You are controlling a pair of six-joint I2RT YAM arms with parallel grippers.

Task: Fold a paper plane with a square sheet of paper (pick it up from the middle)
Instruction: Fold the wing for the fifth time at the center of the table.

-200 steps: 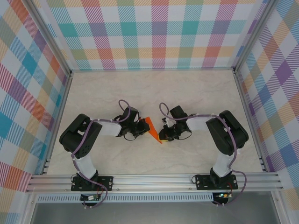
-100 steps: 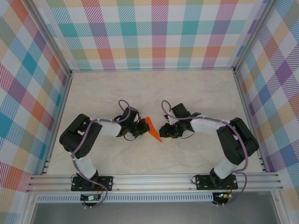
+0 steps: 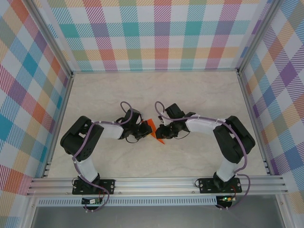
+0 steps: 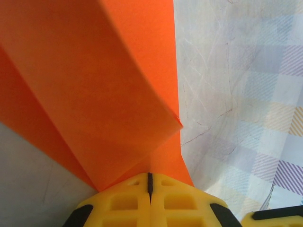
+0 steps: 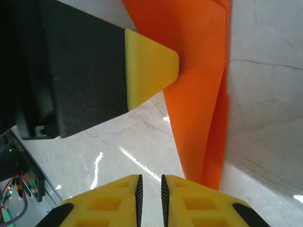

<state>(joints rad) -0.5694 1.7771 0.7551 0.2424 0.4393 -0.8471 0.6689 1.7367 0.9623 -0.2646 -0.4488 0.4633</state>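
1. Plaid walls [image 3: 161, 28] close in the marble-patterned desk [image 3: 199, 90], which has open room at the far end and along both sides.
2. The left end effector [image 4: 149, 182] is clamped on the paper plane [image 4: 104, 94] at desk centre, and the plane's folded edges fan away from the jaws.
3. The right end effector [image 5: 150, 182], its jaws a slit apart and empty, sits just beside the plane's long edge.

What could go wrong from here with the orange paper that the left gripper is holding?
1. The left gripper is shut on the middle of one long edge of the orange paper, and the layers bow apart above it. A push there could open or skew the folds.
2. The right gripper has only a narrow gap, and the paper's lower tip lies beside its fingers, not between them. Closing now would probably miss or crumple that tip.
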